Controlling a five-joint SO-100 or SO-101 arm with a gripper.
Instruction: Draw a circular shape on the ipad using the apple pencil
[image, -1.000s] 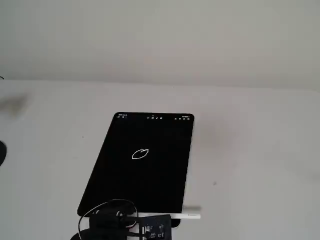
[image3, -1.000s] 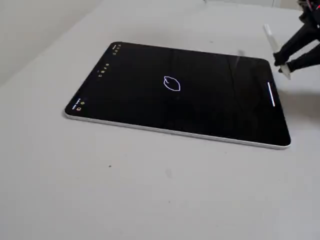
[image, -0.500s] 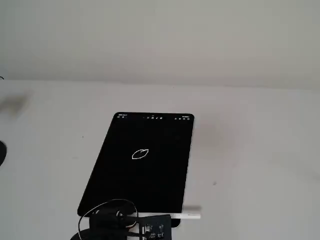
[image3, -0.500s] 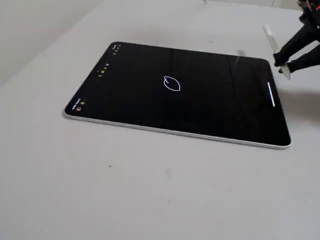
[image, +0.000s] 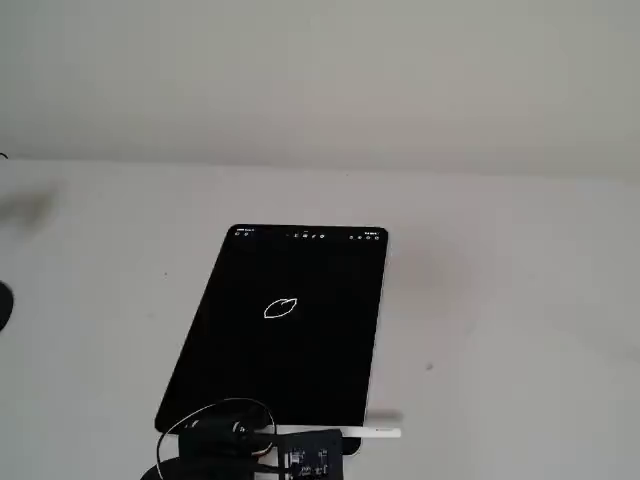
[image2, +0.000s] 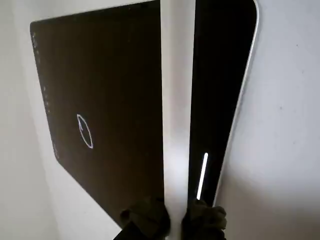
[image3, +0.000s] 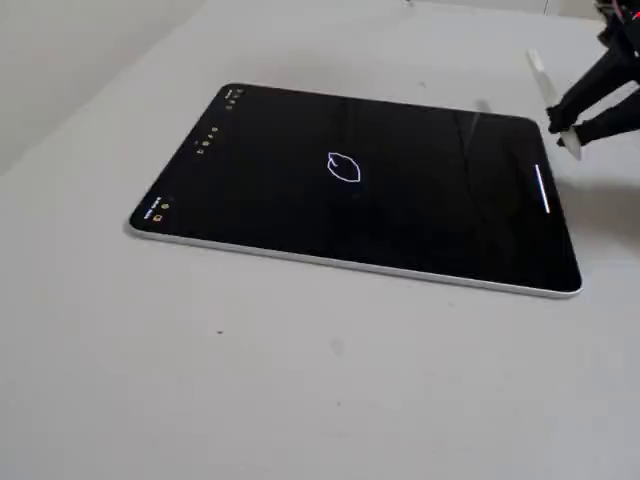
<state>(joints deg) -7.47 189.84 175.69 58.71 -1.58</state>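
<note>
Seeing almost nothing changing in a fixed view: lying flat on the white table (image: 520, 300) as half a second ago, the ipad (image: 300, 370), with the circular shape (image: 281, 309) showing as a thin white leaf-like loop near the middle of the black screen, no bigger and no different. Sitting at the near short edge, the gripper (image: 345, 440), under a black looping cable (image: 225, 408), pinching the apple pencil (image: 380, 432), which is sticking out sideways past the corner. Looking along the pencil in the wrist view: two dark fingers (image2: 145, 217) squeezing it tight from both sides, the loop staying finished and closed on the screen to the left. Keeping still in the other fixed view too, holding the pencil tilted just beside the short edge far from the tiny icons, off the glass, not drawing. Probably meaning the drawing is done, with only putting the pencil down or pulling away remaining.
</note>
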